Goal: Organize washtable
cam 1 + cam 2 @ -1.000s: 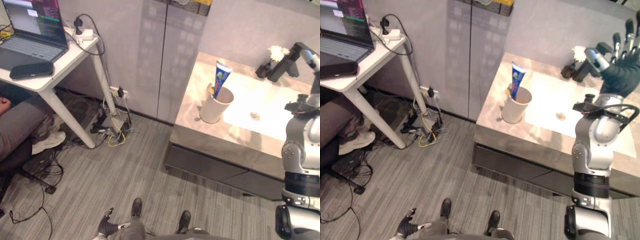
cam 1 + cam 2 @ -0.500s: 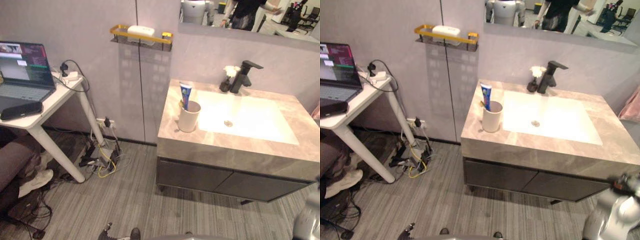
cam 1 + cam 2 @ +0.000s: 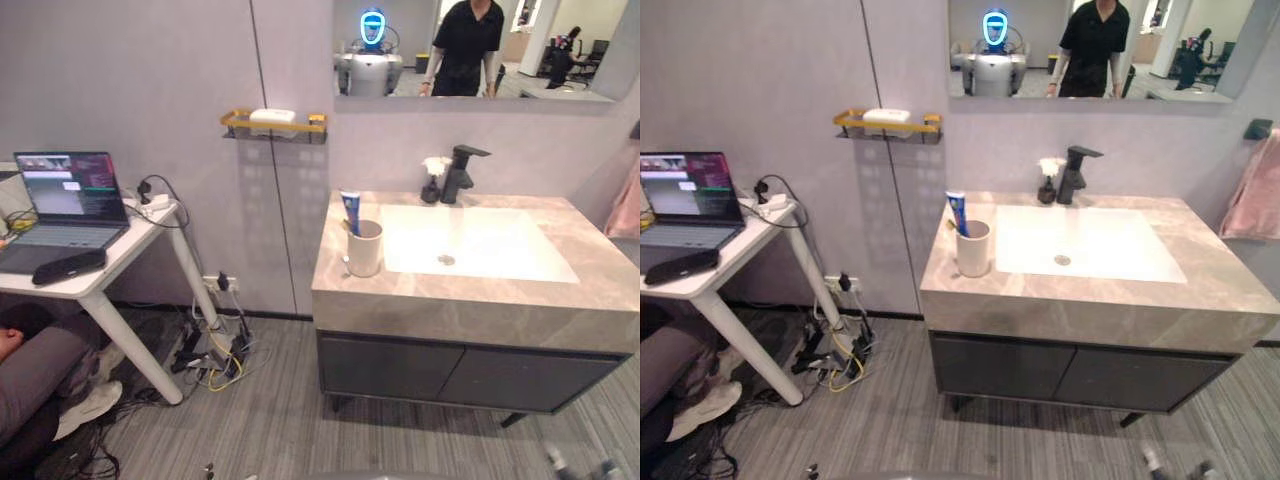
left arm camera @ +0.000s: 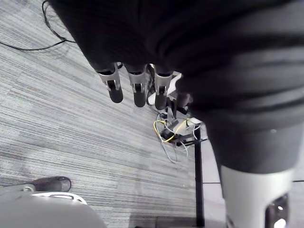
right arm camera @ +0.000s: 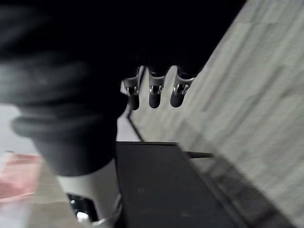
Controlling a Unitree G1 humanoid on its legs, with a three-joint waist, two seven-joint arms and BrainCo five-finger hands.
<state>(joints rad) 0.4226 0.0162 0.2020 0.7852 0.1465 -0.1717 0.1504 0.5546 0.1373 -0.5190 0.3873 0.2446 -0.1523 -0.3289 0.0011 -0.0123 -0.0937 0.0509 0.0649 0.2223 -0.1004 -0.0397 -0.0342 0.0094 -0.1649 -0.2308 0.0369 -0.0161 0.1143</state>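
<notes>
A grey-beige stone-look washtable [image 3: 1070,305] is set against the wall. At its left side, beside the white basin [image 3: 1090,235], a cream cup [image 3: 973,252] is stood upright with a blue-and-white toothpaste tube [image 3: 957,212] in it. A black faucet [image 3: 1076,170] and a small white flower [image 3: 1046,166] are placed behind the basin. The left hand [image 4: 135,90] and the right hand [image 5: 154,92] are held over the grey floor, fingers straight and relaxed.

Marble washtable [image 3: 455,300] carries a cream cup [image 3: 364,252] (toothpaste tube [image 3: 350,208] inside), a black faucet [image 3: 461,172] behind the basin [image 3: 480,245]
</notes>
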